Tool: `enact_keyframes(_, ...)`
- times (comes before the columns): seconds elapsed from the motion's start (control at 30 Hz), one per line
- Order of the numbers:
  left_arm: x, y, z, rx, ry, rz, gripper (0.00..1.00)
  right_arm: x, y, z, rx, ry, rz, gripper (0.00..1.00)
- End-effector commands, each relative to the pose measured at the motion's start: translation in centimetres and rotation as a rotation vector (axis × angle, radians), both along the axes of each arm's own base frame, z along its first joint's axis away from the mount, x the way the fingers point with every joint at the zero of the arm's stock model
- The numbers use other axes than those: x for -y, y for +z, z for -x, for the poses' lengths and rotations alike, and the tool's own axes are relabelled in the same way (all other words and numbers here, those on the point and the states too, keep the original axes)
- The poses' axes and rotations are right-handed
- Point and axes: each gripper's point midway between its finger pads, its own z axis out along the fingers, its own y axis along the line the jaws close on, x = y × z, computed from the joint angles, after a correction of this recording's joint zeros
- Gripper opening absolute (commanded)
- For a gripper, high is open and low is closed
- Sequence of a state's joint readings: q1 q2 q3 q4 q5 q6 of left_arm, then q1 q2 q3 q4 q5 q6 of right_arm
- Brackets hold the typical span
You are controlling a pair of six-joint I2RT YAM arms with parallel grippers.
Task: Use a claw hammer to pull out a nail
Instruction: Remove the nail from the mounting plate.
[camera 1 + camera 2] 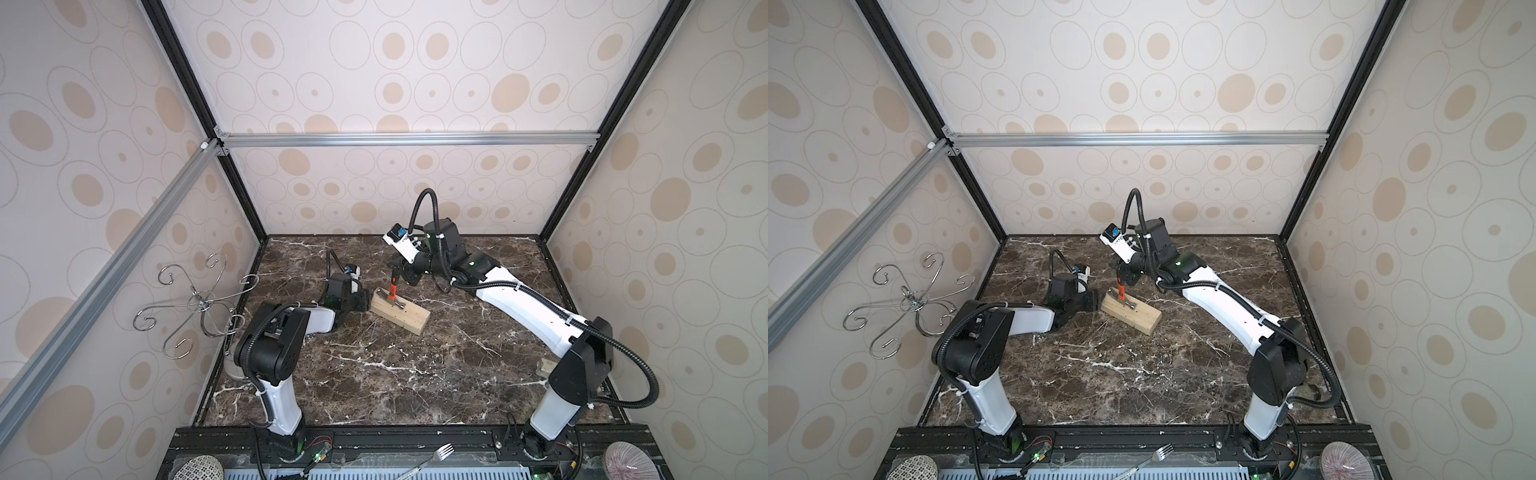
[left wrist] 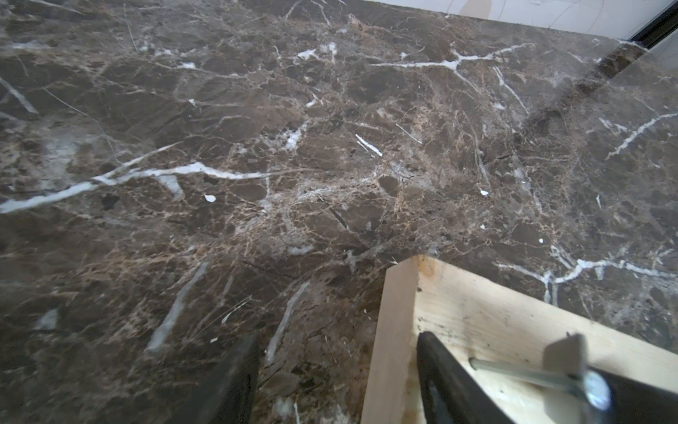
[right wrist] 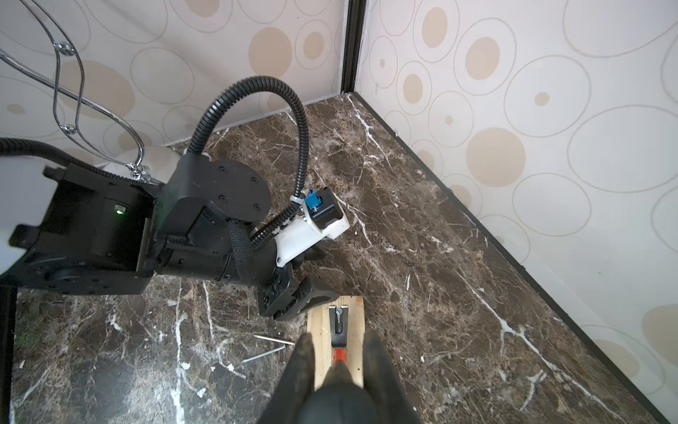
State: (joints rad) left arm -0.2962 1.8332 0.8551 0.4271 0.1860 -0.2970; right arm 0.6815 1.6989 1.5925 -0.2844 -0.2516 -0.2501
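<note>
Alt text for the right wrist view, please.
The right pincer grips the claw hammer by its handle over a wooden block, the claw hooked on a nail. The left pincer is at the block's edge; loose nails lie nearby.

A chrome wire rack (image 1: 199,305) with curled hooks stands by the left wall on the brown marble tabletop (image 1: 395,374). At the near edge a silver fork (image 1: 436,455) lies between a speckled bowl (image 1: 199,469) at left and a ribbed pinkish plate (image 1: 627,461) at right.

Orange-necked claw hammer (image 1: 392,289) head-down on wooden block (image 1: 409,318), nail (image 2: 528,376) hooked.
</note>
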Motion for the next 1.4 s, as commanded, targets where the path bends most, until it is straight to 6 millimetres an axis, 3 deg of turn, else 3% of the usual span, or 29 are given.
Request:
enact_keyframes(0.0,-0.3,-2.5,0.7,-0.105,-0.002,-0.016,0.67,-0.1,1.6,0.1,0.072,-0.007,-0.103,0.00)
enact_keyframes(0.57,0.6,-6.1,2.6,-0.259,-0.080,-0.009,0.67,1.7,-1.3,2.4,0.113,-0.029,-0.244,0.00)
enact_keyframes(0.83,0.7,-6.4,2.8,-0.270,-0.096,-0.013,0.66,3.0,-2.9,3.9,0.150,-0.038,-0.314,0.00)
enact_keyframes(0.93,0.9,-5.6,2.6,-0.245,-0.117,-0.010,0.66,3.3,-3.6,4.0,0.155,-0.044,-0.320,0.00)
enact_keyframes(1.17,2.5,-0.7,2.0,-0.121,-0.256,-0.016,0.67,3.1,-3.7,3.9,0.160,-0.037,-0.312,0.00)
enact_keyframes(1.37,3.8,0.3,3.4,-0.130,-0.346,0.024,0.68,3.1,-3.9,4.0,0.155,-0.033,-0.324,0.00)
